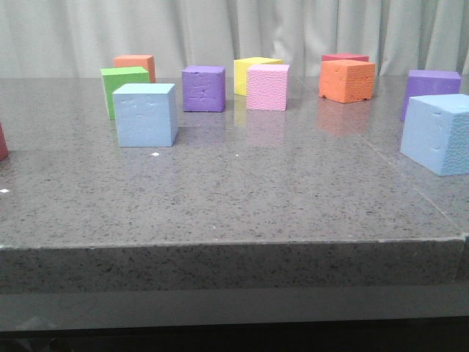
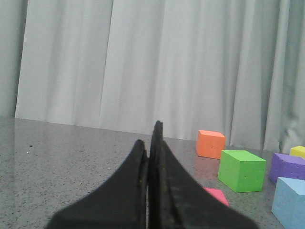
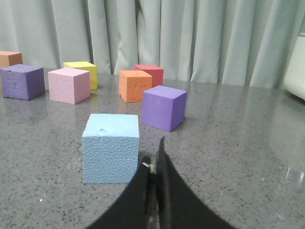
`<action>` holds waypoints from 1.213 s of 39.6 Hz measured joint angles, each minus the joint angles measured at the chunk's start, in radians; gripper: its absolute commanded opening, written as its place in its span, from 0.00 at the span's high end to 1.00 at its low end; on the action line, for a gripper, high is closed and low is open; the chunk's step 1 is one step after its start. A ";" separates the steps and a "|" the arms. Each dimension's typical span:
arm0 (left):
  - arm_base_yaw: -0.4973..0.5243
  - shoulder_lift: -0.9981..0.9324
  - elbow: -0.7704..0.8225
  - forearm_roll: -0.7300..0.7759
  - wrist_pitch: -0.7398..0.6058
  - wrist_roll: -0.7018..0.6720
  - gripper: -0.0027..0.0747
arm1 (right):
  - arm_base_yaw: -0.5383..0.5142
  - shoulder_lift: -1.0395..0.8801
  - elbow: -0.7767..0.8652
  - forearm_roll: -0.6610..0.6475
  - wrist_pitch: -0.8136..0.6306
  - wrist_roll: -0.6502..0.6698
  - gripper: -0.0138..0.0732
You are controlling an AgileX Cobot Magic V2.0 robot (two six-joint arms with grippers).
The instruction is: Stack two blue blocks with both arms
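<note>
One pale blue block (image 1: 146,114) stands on the left part of the table; its corner also shows in the left wrist view (image 2: 291,201). The other blue block (image 1: 436,133) stands at the right edge and shows in the right wrist view (image 3: 111,148), just ahead of my right gripper. My left gripper (image 2: 149,143) is shut and empty, well short of the blocks. My right gripper (image 3: 154,160) is shut and empty, close behind the right blue block. Neither gripper shows in the front view.
Other cubes stand on the grey stone table (image 1: 242,191): green (image 1: 123,88), orange (image 1: 135,66), purple (image 1: 204,88), yellow (image 1: 255,73), pink (image 1: 267,86), orange (image 1: 346,80), red (image 1: 344,57), purple (image 1: 431,88). A red cube edge (image 1: 3,141) sits far left. Curtains hang behind.
</note>
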 measured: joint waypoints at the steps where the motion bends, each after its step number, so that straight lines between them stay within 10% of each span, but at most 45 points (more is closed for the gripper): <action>1: 0.000 0.000 0.000 0.000 -0.002 0.000 0.99 | 0.000 0.000 0.000 0.007 -0.011 0.000 0.88; 11: 0.000 0.000 -0.002 0.000 -0.061 0.000 0.99 | 0.000 0.000 -0.002 0.057 -0.163 0.000 0.88; 25: 0.000 0.000 -0.192 0.000 -0.044 0.000 0.99 | 0.000 0.000 -0.226 0.065 0.077 0.000 0.88; 48: 0.000 0.422 -0.643 0.032 0.470 0.000 0.99 | 0.000 0.360 -0.853 0.053 0.619 -0.001 0.88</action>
